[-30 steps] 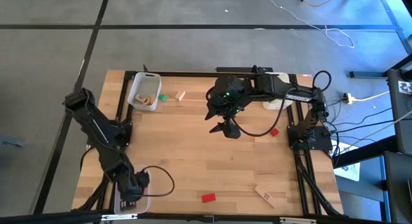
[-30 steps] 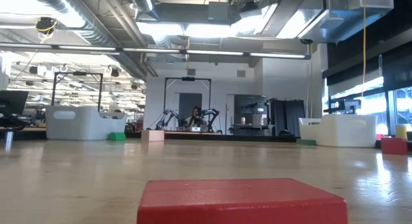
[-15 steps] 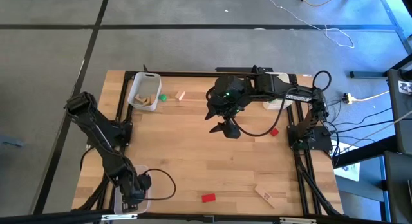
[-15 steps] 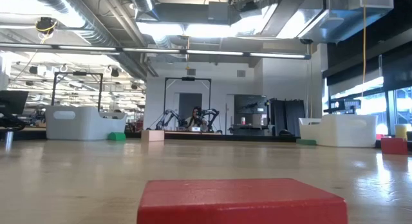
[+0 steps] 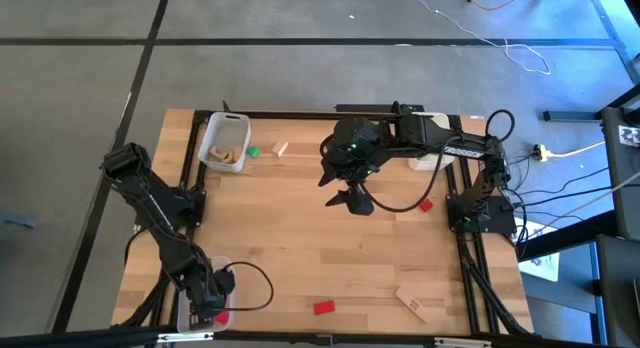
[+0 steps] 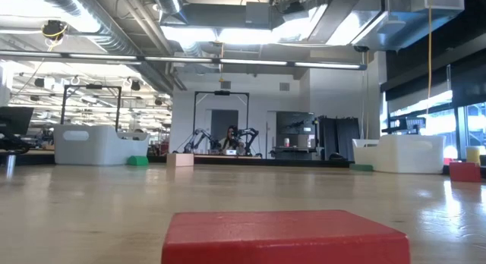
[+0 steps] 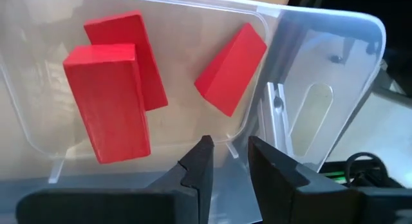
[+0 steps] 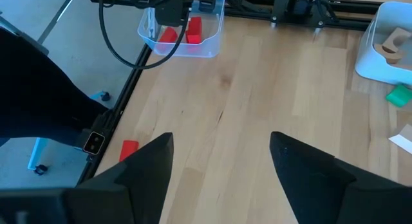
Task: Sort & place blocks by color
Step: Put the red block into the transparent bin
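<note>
Wooden table is hosting everything. I'm holding left gripper slightly parted, empty, over clear bin; three red blocks lying inside. Lifting carelessly risks clipping its wall.

Three bright red wooden blocks lie in the clear plastic bin at tabletop's near-left corner: two rectangular bars, one overlapping the other, plus a wedge-shaped piece just apart from them. Flat red rectangular block lies alone near front edge, centre. Pale natural-wood rectangular block sits right of it, angled. Small red block rests on right side. Small green block & pale wood block lie side by side, apart, near far edge. Pale wood pieces fill the white bin at far left; shapes can't be made out.
</note>
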You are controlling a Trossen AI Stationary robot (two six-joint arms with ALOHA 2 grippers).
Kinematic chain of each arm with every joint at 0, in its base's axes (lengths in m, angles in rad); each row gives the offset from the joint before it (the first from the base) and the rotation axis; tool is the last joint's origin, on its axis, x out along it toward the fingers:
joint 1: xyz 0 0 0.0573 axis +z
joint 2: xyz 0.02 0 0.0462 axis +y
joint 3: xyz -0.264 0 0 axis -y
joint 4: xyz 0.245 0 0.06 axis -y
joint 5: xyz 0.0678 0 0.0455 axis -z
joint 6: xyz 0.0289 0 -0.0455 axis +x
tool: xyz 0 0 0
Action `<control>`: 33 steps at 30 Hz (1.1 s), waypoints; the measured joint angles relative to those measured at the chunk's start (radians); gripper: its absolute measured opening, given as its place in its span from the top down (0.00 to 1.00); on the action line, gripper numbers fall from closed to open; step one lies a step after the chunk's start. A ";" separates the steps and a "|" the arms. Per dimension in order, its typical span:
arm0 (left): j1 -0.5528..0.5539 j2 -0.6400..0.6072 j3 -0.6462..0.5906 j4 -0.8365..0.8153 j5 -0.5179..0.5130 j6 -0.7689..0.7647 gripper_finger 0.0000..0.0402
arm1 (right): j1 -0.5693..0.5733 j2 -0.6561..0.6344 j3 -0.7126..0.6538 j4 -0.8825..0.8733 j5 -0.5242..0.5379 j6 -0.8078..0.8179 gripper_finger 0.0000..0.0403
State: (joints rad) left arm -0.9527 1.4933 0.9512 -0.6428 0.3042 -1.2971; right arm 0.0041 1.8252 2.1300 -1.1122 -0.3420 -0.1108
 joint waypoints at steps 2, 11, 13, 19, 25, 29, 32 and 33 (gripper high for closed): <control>0.000 0.000 0.000 0.000 0.000 0.027 0.78 | 0.000 0.000 0.000 0.000 0.000 0.000 0.35; 0.001 0.000 0.000 0.001 0.025 0.033 0.87 | 0.000 0.000 0.000 0.000 0.000 0.000 0.35; 0.000 0.000 0.000 0.005 0.012 0.034 0.91 | 0.000 0.000 0.000 0.000 0.000 0.000 0.35; 0.001 0.000 0.000 0.005 0.000 0.073 0.92 | 0.000 0.000 0.000 0.000 0.000 0.000 0.35; 0.002 -0.001 0.000 -0.009 -0.008 0.052 0.83 | 0.000 0.000 0.000 0.000 0.000 0.000 0.35; 0.013 -0.001 0.000 -0.040 0.004 0.020 0.77 | 0.000 0.000 0.000 -0.001 0.000 0.000 0.35; 0.032 -0.001 0.000 -0.058 0.016 0.025 0.74 | 0.000 0.000 0.000 -0.003 0.000 0.000 0.35; 0.037 -0.001 0.000 -0.059 0.016 0.035 0.74 | 0.000 0.000 0.000 -0.007 0.000 0.000 0.35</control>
State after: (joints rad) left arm -0.9155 1.4925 0.9512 -0.7015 0.3202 -1.2622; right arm 0.0043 1.8252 2.1296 -1.1194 -0.3417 -0.1104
